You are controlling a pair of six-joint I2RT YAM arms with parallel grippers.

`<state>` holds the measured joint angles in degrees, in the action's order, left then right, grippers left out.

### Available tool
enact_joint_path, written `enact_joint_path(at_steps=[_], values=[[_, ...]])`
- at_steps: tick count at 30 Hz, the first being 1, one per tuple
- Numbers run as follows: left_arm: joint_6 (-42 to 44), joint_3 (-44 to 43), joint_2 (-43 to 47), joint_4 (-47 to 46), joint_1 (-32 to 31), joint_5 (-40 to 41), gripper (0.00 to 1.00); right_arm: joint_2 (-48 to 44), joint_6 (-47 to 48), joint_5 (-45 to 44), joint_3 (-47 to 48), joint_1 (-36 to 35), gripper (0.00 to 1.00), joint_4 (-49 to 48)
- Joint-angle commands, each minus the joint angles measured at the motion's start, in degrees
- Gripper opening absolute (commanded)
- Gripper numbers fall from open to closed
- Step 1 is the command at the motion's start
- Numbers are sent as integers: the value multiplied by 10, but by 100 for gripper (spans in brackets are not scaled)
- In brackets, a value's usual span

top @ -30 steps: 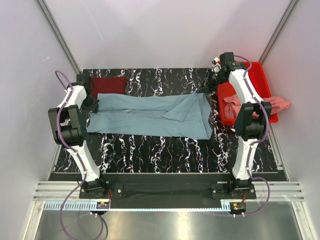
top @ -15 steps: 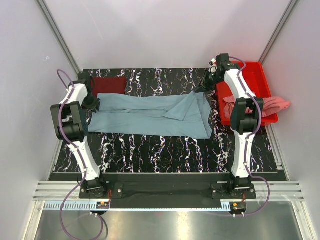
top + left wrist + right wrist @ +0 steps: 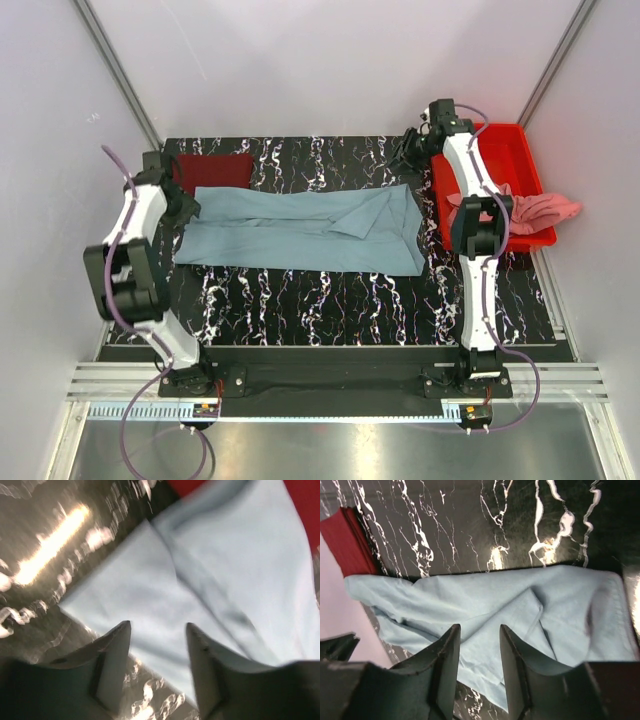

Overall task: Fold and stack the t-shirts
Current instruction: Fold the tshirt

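Our left pincer point(image 3: 197, 215) hovers at the far left of the tabletop point(image 3: 300, 290) and our right pincer point(image 3: 405, 150) at the far right, one at each end of the grey-blue shirt point(image 3: 300, 230) spread between them. The folded maroon shirt point(image 3: 215, 170) lies far left, just beside it. The salmon shirt point(image 3: 550, 208) droops over the red tray point(image 3: 510, 155).

From the left wrist, the fingers point(image 3: 112, 650) stand spread, pinching nothing. From the right wrist, the fingers point(image 3: 442, 660) are likewise apart and empty above a rumpled flap.

We judge that catching only one layer there could skew the fold.

We count three shirts, one tray, two pincers.
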<state>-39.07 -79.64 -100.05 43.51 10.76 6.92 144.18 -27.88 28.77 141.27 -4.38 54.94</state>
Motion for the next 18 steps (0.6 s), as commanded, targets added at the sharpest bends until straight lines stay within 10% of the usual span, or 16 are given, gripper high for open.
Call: enact_joint_path(at_steps=[1, 10, 18], values=[[23, 83, 48, -82, -4, -132, 47, -78, 26, -50, -6, -8, 45, 72], [27, 78, -40, -88, -4, -225, 42, -401, 53, -55, -515, -43, 46, -34], [-7, 105, -73, -33, 23, -160, 43, -447, 85, -95, -674, -48, 40, -86]])
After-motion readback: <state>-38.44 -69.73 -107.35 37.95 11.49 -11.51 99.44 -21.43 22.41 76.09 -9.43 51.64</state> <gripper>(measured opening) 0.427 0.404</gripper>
